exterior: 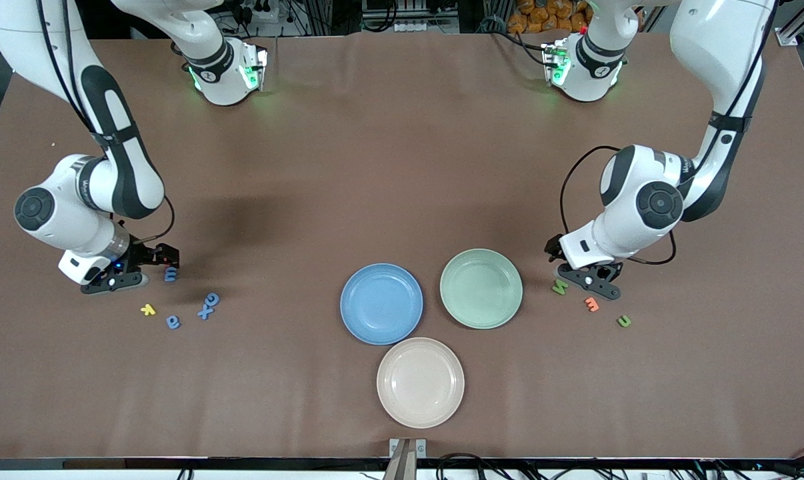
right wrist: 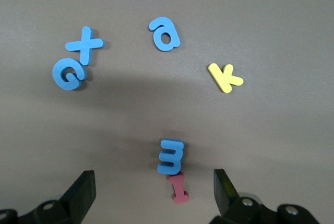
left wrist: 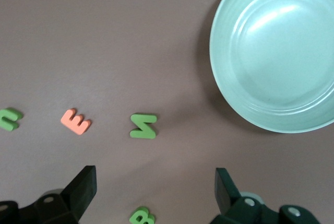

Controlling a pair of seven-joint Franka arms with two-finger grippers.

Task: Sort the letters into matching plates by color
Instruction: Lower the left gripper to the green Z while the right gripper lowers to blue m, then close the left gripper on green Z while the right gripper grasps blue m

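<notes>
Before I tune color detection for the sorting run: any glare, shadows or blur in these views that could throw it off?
Front view: a soft shadow on the table, no glare, all sharp. Left wrist view: pale sheen inside the green plate, which shades the cloth along its rim; letters crisp. Right wrist view: a broad dim shadow around the blue 3-shaped letter; colors still read cleanly.

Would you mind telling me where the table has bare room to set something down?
Bare cloth runs from the arm bases down to the blue plate and green plate. It is crowded around the blue letters under the right gripper and the green letters under the left gripper.
</notes>
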